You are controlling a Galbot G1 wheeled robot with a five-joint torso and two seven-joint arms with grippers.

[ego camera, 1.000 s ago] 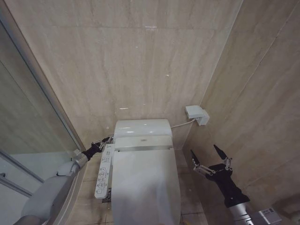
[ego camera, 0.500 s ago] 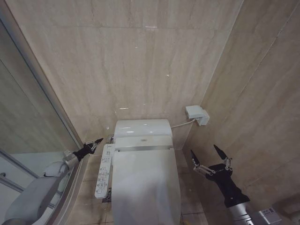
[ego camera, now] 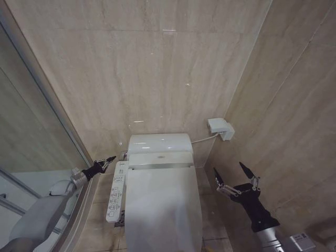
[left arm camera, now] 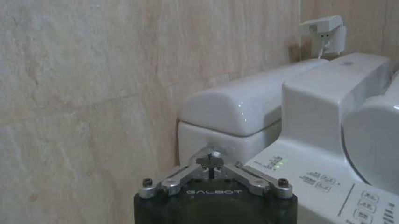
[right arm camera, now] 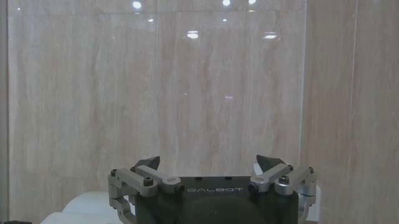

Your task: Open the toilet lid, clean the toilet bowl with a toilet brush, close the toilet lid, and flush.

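The white toilet lid (ego camera: 163,202) lies shut, so the toilet bowl is hidden beneath it. The toilet brush is out of view. My left gripper (ego camera: 110,158) is shut and hangs left of the toilet, a short gap away from the tank's side and the control panel (ego camera: 116,191). In the left wrist view its closed tips (left arm camera: 213,155) point at the white tank (left arm camera: 249,109), with the lid's edge (left arm camera: 374,140) to one side. Right of the toilet, my right gripper (ego camera: 231,175) is open and holds nothing. The right wrist view has the right gripper (right arm camera: 208,163) facing the tiled wall.
A glass shower partition (ego camera: 37,136) stands close on the left. Tiled walls meet in a corner behind the toilet, where a white wall socket (ego camera: 220,128) has a cable running to the tank (ego camera: 160,143). A narrow strip of floor (ego camera: 210,220) separates toilet and right wall.
My left arm has drawn back leftward, away from the side of the tank toward the shower partition, its gripper staying shut. The right arm has not moved.
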